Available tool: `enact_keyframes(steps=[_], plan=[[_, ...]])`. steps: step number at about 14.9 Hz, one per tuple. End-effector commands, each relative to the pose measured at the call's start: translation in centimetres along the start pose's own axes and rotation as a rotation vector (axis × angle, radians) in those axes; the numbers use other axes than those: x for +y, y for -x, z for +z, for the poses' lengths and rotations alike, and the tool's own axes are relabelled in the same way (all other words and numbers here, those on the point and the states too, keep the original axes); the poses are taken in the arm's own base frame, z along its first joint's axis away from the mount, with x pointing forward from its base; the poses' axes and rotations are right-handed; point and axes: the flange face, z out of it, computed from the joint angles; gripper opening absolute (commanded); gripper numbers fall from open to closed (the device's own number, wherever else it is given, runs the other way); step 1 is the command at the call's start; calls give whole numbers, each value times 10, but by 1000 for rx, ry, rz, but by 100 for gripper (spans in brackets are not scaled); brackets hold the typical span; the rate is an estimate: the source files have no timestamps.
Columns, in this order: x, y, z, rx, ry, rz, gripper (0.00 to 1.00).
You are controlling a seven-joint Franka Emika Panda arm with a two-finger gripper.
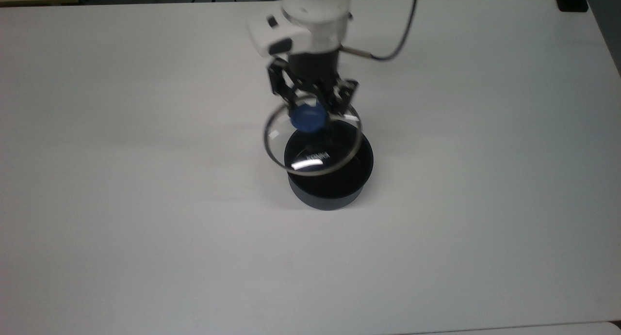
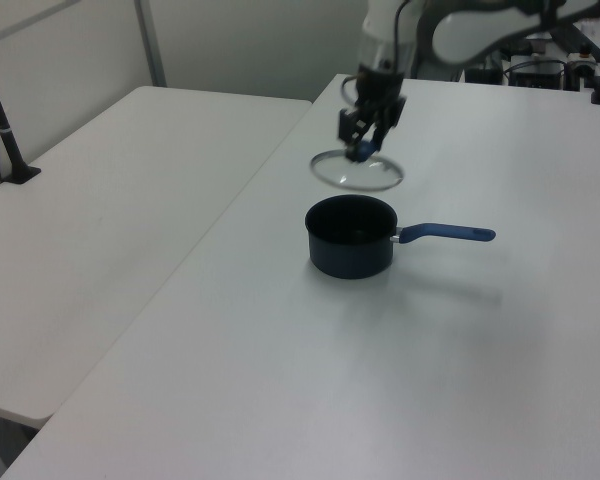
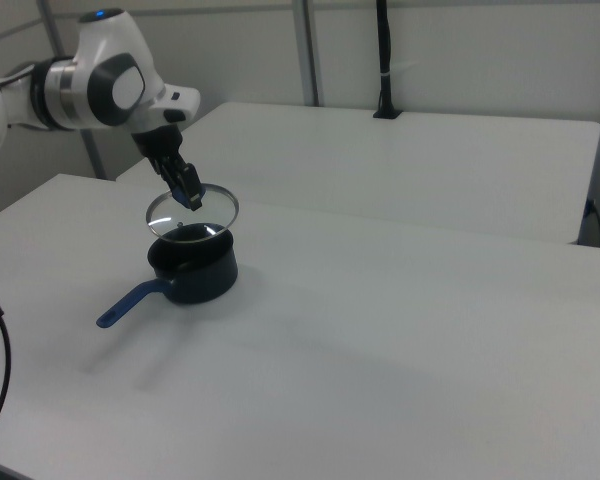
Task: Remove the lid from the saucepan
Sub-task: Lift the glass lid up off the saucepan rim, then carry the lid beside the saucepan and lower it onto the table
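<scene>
White tabletop (image 1: 145,204) all round; my gripper (image 1: 310,113) is clamped on the blue knob, the lid (image 2: 358,172) hanging in the air, clear of the saucepan (image 2: 351,240) (offset toward eleven o'clock in the top view). I judge the lifting done, with setting it down somewhere left.

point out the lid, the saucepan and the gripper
lid (image 2: 365,178), left view, clear glass near the rim
saucepan (image 2: 351,257), left view, dark outer wall
gripper (image 1: 310,113), top view, between the fingertips at the lid's blue knob
</scene>
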Motion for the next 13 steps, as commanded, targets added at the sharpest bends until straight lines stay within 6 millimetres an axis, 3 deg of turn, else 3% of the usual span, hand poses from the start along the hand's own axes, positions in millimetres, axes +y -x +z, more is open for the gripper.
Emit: enact_keyframes(steps=[1, 3, 5, 8, 10, 13], plan=[[89, 18, -32, -129, 82, -261, 64], [141, 28, -25, -183, 95, -342, 64], [193, 47, 10, -246, 106, -405, 64], [233, 51, 55, -213, 136, -392, 64], [257, 55, 96, -242, 148, -390, 64], [263, 49, 129, -246, 143, -379, 64]])
